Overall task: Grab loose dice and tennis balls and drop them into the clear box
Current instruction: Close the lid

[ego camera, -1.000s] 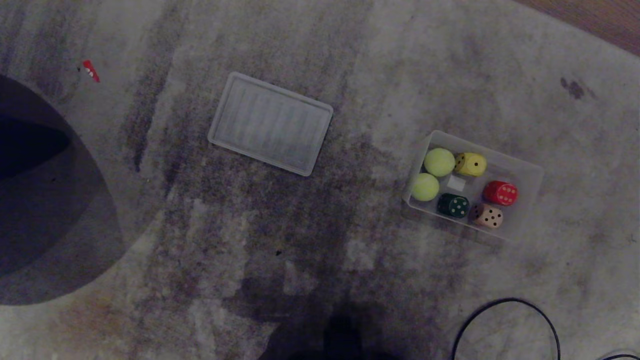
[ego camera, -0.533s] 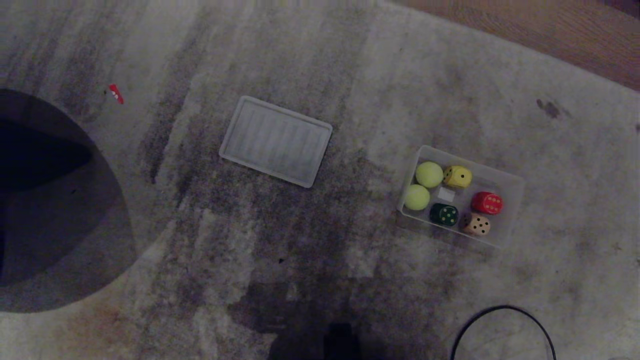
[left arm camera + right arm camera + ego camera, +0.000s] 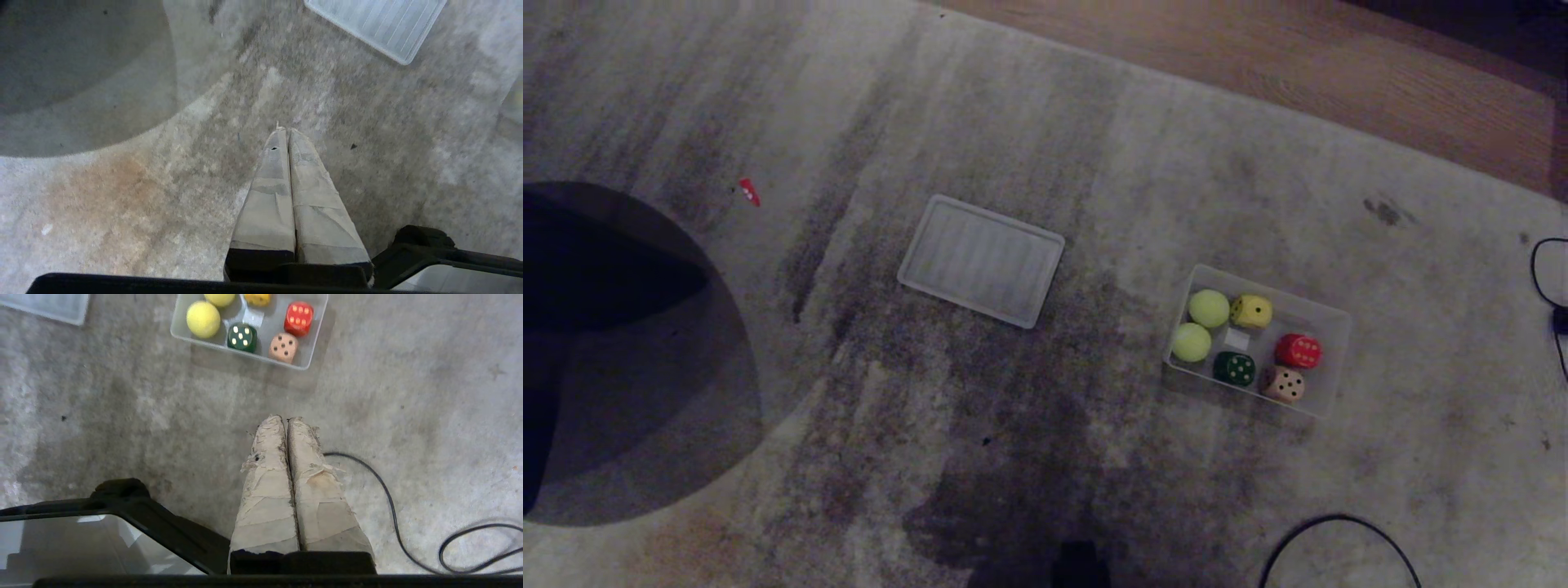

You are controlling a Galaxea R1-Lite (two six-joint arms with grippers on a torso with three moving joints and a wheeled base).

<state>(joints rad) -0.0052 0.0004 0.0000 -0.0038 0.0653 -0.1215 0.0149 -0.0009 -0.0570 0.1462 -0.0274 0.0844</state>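
The left gripper (image 3: 288, 131) hangs above bare rug (image 3: 1045, 106) with its taped fingers (image 3: 269, 196) pressed together, holding and touching nothing. The right gripper (image 3: 285, 419) is likewise pinched shut and empty, apart from the clear box (image 3: 314, 347) beyond its tips. That box (image 3: 1327, 327) sits toward the rug's right edge, holding both tennis balls (image 3: 1208, 308) and all four dice (image 3: 1298, 350). The ribbed lid (image 3: 982, 260) lies flat near the rug's middle, well apart from the box. Since a second ago the head view has shifted, showing more wooden floor (image 3: 1258, 57); the things themselves lie as before.
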